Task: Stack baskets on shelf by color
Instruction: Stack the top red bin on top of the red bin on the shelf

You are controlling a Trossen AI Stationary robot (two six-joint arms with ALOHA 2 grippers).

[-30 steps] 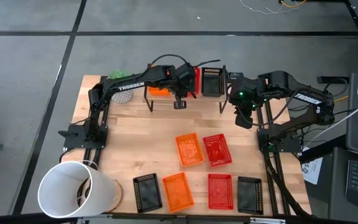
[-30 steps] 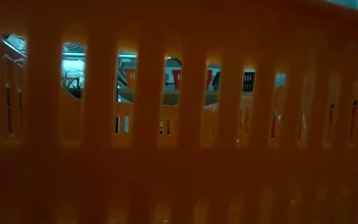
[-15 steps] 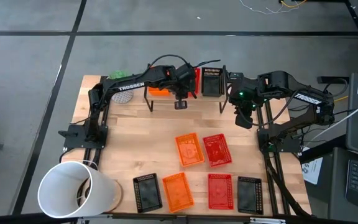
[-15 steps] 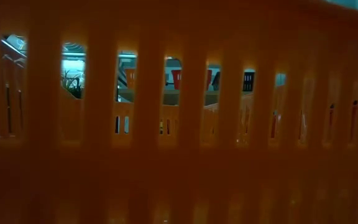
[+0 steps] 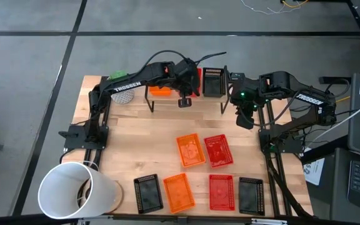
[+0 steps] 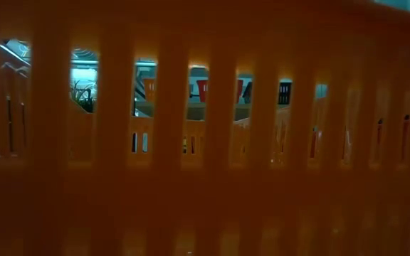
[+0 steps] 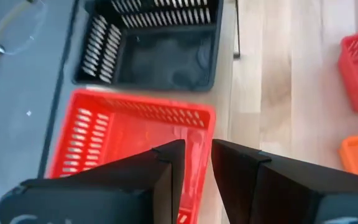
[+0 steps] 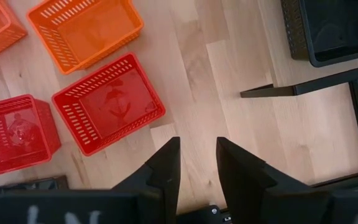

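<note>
On the shelf, in the upper middle of the high view, an orange basket, a red basket and a black basket sit side by side. Six more lie on the tabletop in the lower middle: an orange one beside a red one, and a front row of black, orange, red and black.

The left gripper hovers over the shelf's front edge. In its wrist view the fingers stand slightly parted above the red basket with nothing between them.

The right gripper, at the upper right of the high view just off the shelf's end, also has its fingers parted and empty over bare wood.

The baskets look light, thin-walled and slightly springy, so they would likely slide if nudged. The best hold is probably a pinch across one slotted wall near the middle of a side, so the basket hangs level for nesting.
</note>
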